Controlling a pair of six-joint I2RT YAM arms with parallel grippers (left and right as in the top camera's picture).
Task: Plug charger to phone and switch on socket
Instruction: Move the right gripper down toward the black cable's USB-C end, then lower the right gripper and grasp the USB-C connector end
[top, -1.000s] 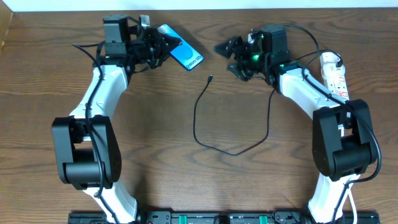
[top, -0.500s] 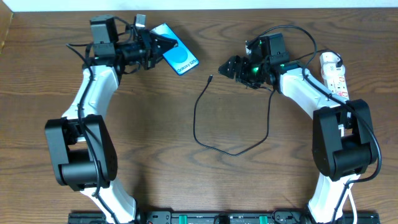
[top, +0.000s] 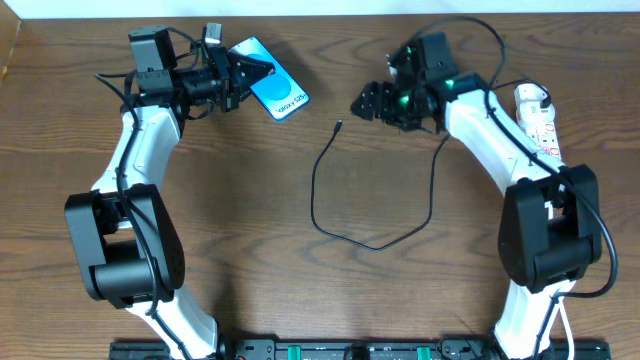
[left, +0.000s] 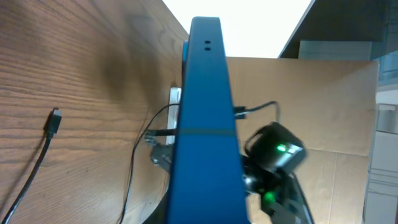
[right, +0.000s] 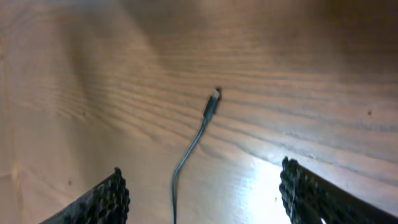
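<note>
1. Left claw (top: 252, 72) is clamped on the phone (top: 282, 96). It grips one long side, and the blue screen faces up in the overhead view.
2. The phone sits at far left, close to the back edge of the counter (top: 250, 260). It is held up off the wood.
3. Left wrist view shows the phone edge-on, with the two small holes in its blue rim pointing away from the claw.
4. Right claw (top: 363, 102) is spread wide with nothing between the fingers. It hovers far-centre, pointing left.
5. The charger (top: 313, 200) lies loose mid-counter in a big open loop. Its connector tip (right: 212, 104) is flat on the wood just ahead of the right claw, touching nothing.
6. The charger's other end runs under the right arm, and the plug is hidden.
7. The socket (top: 538, 122) is at the far right, near the counter's right edge and just beside the right arm.
8. Bare wood lies between phone and tip, and across the near half outside the loop.
</note>
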